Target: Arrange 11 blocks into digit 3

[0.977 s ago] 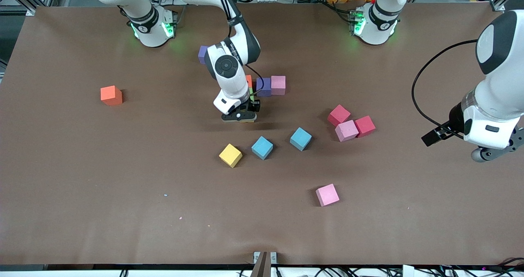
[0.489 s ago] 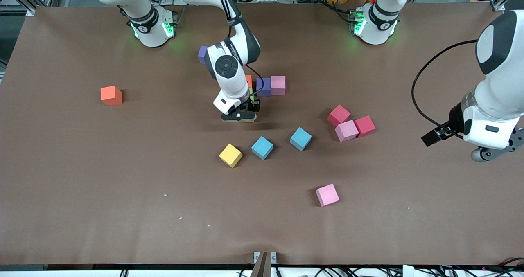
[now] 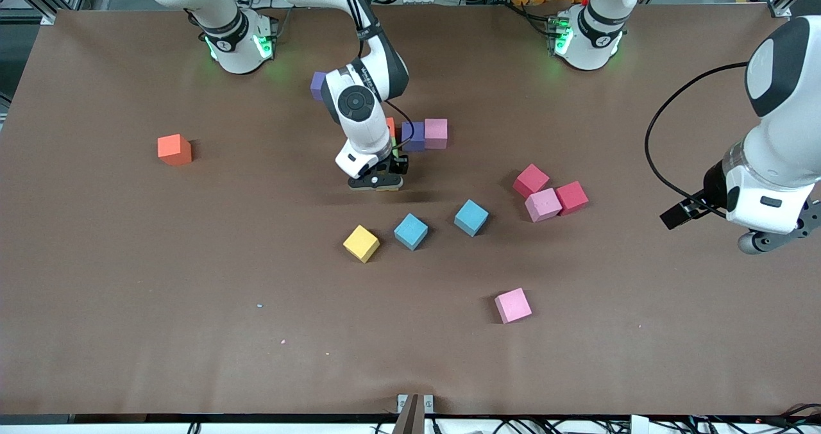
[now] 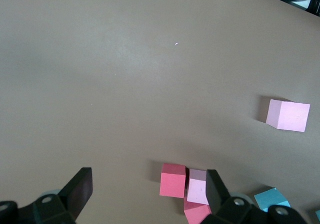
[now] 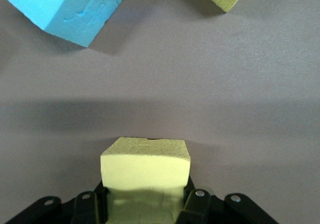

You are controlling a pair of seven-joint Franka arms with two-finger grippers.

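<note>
right gripper (image 3: 377,183) clamps a yellow cube (image 5: 145,166), low by the table (image 3: 128,261) | beside it toward the bases: green cube (image 3: 395,145), orange cube (image 3: 390,126), purple cube (image 3: 414,135), pink cube (image 3: 436,133) in a row | nearer the camera: second yellow cube (image 3: 361,243), blue cube (image 3: 410,231) | left gripper (image 4: 150,196) waits, jaws wide, above the red cubes (image 4: 173,180).

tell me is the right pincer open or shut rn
Shut on a yellow block: in the right wrist view the right pincer clamps the block from both sides, low over the table.
</note>
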